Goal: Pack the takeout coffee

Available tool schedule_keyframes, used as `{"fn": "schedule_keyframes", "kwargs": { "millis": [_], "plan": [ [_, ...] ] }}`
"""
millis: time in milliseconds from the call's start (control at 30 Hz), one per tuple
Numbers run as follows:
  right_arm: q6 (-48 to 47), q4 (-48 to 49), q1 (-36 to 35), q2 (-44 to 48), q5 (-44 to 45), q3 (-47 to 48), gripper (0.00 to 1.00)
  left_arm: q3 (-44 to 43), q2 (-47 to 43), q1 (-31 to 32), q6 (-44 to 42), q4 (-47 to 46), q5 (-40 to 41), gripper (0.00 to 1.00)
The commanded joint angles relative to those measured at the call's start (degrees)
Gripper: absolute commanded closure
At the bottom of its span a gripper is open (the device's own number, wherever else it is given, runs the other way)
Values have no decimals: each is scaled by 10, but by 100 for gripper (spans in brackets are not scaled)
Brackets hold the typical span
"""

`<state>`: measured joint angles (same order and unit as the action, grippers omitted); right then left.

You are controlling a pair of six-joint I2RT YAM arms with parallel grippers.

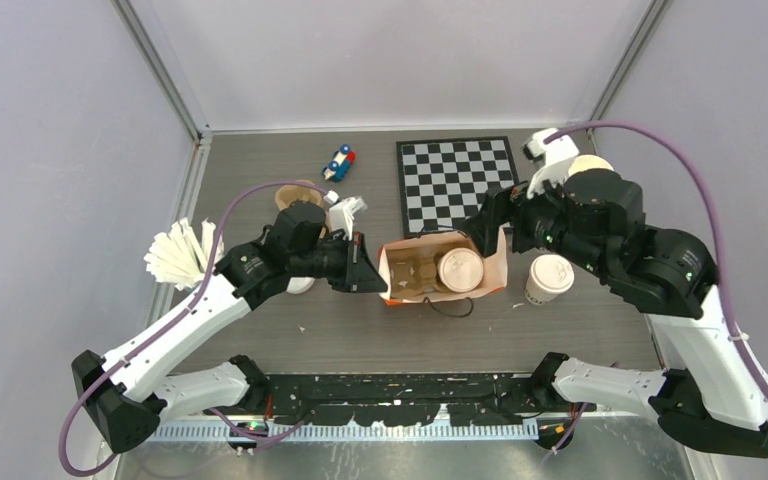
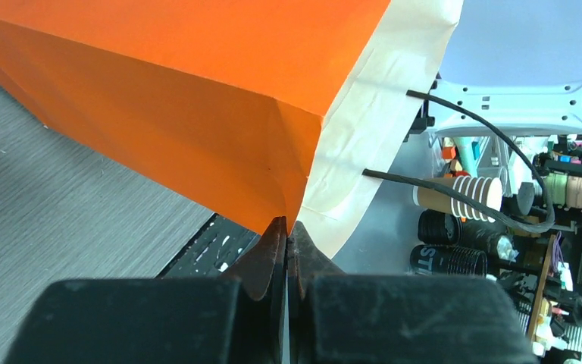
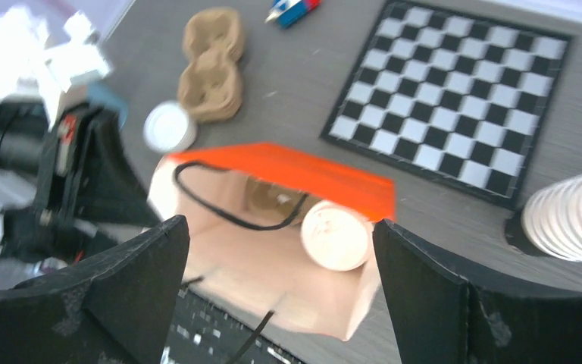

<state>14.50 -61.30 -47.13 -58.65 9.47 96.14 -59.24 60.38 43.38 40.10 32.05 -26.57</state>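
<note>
The orange paper bag [image 1: 493, 270] stands open at the table's middle. One takeout coffee [image 1: 459, 270], a white cup with a sip lid, stands inside it at the right end. A second lidded cup [image 1: 548, 278] stands on the table just right of the bag. My left gripper [image 1: 368, 272] is shut on the bag's left rim; in the left wrist view its tips [image 2: 288, 227] pinch the folded edge of the bag [image 2: 197, 98]. My right gripper [image 3: 279, 224] hangs open above the bag [image 3: 288, 171], with nothing between its fingers and the cup [image 3: 336, 235] below them.
A chessboard [image 1: 455, 180] lies behind the bag, a small toy car [image 1: 339, 162] to its left. A tall stack of lidless cups [image 3: 572, 216] stands at the back right. A brown pulp cup carrier [image 3: 211, 68] and a loose white lid [image 3: 168, 127] lie left, near white wrapped straws.
</note>
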Motion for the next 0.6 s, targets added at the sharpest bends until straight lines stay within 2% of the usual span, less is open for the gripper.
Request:
{"fn": "schedule_keyframes", "kwargs": {
  "millis": [0,200,367,567],
  "plan": [
    [50,11,3,-8,189,39,4,-11,-4,-2,-33,0,-10,100],
    [85,-47,11,-32,271,39,5,-26,-5,-3,-63,30,-5,100],
    [93,-13,52,22,339,-72,5,-28,-6,-3,-66,30,-8,100],
    [155,44,122,87,327,-211,5,-32,-12,-4,-77,45,-16,100]
  ]
}}
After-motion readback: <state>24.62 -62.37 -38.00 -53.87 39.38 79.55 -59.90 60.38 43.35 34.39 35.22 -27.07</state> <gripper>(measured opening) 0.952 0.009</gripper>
